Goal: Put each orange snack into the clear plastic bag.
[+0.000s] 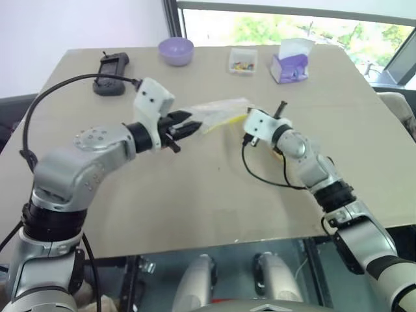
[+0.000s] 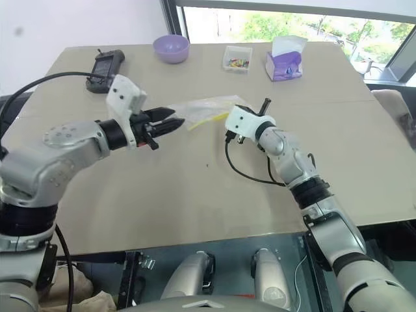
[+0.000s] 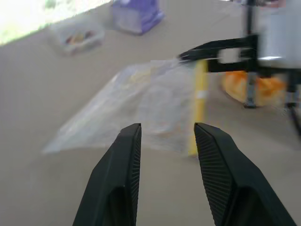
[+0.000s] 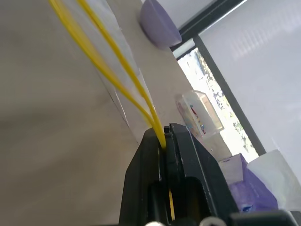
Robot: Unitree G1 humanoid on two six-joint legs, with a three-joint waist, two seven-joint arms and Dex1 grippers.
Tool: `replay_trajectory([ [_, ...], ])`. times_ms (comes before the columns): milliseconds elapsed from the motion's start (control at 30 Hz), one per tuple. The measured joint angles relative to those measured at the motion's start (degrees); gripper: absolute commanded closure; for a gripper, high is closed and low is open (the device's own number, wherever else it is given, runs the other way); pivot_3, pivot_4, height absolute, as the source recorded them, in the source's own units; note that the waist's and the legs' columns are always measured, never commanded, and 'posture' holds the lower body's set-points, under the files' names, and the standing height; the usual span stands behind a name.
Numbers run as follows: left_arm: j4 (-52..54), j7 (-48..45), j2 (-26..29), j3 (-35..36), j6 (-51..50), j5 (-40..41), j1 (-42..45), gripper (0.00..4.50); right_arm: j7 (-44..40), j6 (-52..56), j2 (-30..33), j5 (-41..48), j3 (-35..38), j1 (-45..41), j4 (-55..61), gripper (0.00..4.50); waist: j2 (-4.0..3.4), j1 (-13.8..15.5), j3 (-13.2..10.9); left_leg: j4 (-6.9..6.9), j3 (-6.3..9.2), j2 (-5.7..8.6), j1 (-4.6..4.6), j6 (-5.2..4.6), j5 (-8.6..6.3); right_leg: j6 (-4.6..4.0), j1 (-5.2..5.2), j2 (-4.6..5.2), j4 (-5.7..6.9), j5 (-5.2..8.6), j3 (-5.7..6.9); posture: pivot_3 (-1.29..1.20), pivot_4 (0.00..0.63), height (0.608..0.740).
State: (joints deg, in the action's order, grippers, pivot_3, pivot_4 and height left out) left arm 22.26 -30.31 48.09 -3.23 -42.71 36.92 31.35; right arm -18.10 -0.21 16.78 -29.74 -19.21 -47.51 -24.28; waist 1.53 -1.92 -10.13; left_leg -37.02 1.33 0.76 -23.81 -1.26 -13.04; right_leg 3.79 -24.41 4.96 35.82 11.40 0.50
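One orange snack (image 3: 251, 87) lies outside the clear plastic bag (image 3: 141, 106); right tool (image 4: 165, 136) pinches its seal, left tool (image 3: 164, 141) half-open, empty.

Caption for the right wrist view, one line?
Right claw shut on the clear plastic bag's yellow seal strip, purple bowl beyond.

I count one clear plastic bag (image 2: 207, 108) and one orange snack (image 3: 254, 88). Along the frame's top sit one purple bowl (image 2: 171, 49), one clear box (image 2: 237, 58), one tissue pack (image 2: 285, 60) and one black controller (image 2: 105, 63).
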Motion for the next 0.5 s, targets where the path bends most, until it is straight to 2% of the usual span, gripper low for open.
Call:
replay_trajectory([
  [267,0.9,1.2,-4.0,-6.5,2.0,-12.1,-0.4,2.60,-0.4,1.4,-0.4,0.7,-0.1,-1.9,-1.8,4.50,0.00,-0.1,0.0,-0.03,0.00,0.00,-0.02,-0.04,0.00,0.02,-0.02,-0.04,0.06,0.00,0.00,0.00,0.150,0.740],
  [500,-0.5,2.5,-8.0,-8.1,2.1,-19.0,1.7,2.60,-1.4,3.4,-0.8,0.7,-0.2,-1.5,0.4,4.50,-0.01,-0.2,0.0,-0.06,0.00,-0.02,-0.02,-0.05,-0.01,0.02,-0.02,-0.06,0.10,0.00,0.00,0.00,0.150,0.740],
])
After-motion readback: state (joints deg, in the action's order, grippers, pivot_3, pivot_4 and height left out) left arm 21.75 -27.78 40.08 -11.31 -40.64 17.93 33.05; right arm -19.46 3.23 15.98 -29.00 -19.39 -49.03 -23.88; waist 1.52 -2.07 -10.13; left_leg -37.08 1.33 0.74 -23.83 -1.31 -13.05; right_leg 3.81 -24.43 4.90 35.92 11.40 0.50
